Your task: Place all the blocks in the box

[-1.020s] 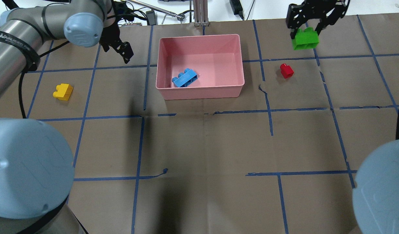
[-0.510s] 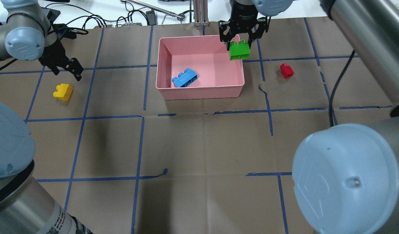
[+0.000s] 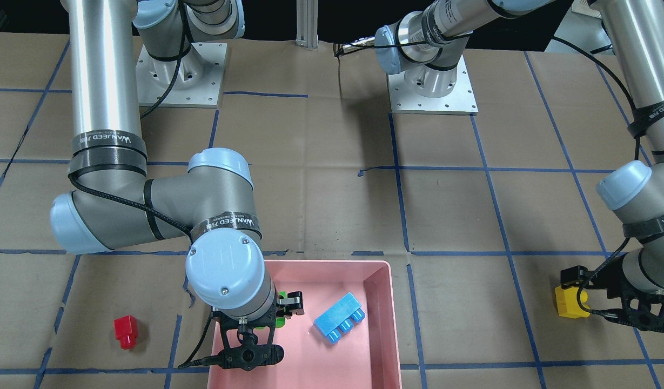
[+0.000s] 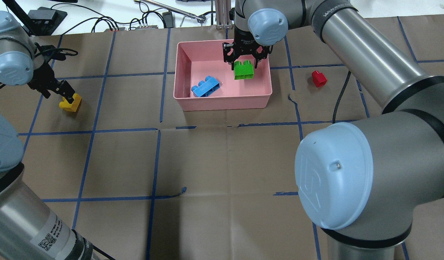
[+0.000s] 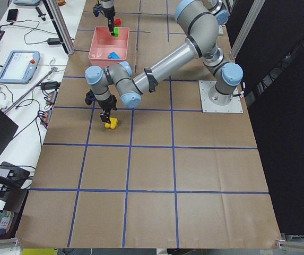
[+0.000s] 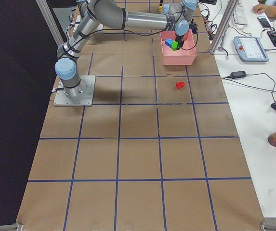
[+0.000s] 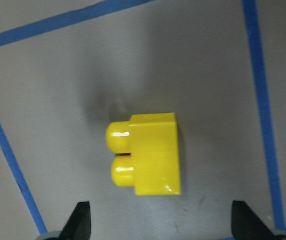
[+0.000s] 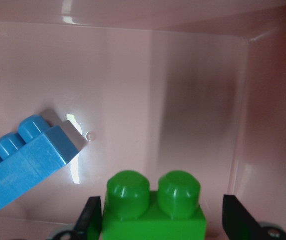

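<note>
right end effector [image 4: 244, 65] releases green block [image 4: 243, 70] over box [image 4: 222, 99]; left end effector [image 7: 157, 227] spread above yellow block [image 7: 145, 154]

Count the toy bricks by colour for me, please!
Blue three-stud plastic brick: 1
Green two-stud plastic brick: 1
Yellow two-stud plastic brick: 1
Red one-stud plastic brick: 1
Total: 4
</note>
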